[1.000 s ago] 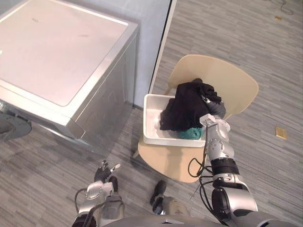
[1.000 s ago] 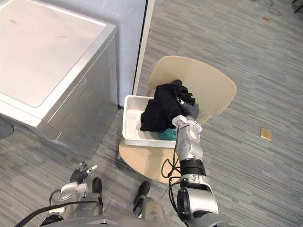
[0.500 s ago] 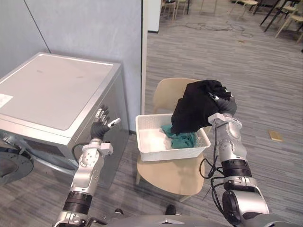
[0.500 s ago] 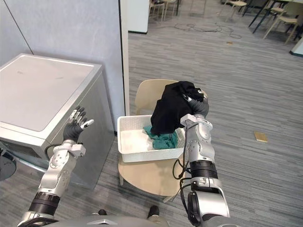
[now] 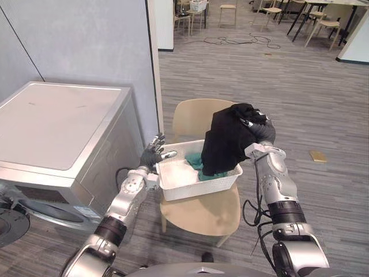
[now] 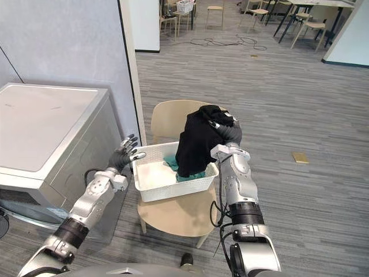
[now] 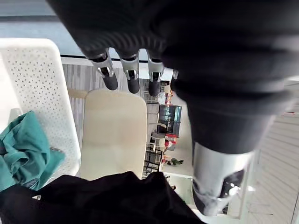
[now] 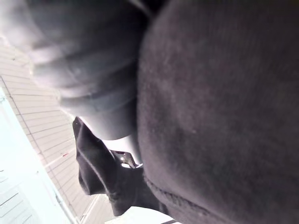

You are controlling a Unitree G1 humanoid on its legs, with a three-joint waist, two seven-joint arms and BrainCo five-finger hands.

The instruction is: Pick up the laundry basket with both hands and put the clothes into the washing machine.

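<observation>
- Laundry basket sits on the chair at frame centre. The right hand is curled round a black garment hanging over its right rim, which could catch and tip the basket.
- Left wrist view: the left hand has straight fingers and holds nothing, just beside the basket's wall.
- Right wrist view: the black garment covers the hand; a loose grip might drop it.

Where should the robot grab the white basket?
Take the basket by the rim at its two short ends, one hand from each side: it is a wide rectangle flat on the chair. The left hand is open by the left end; the right hand grips a black garment.
</observation>
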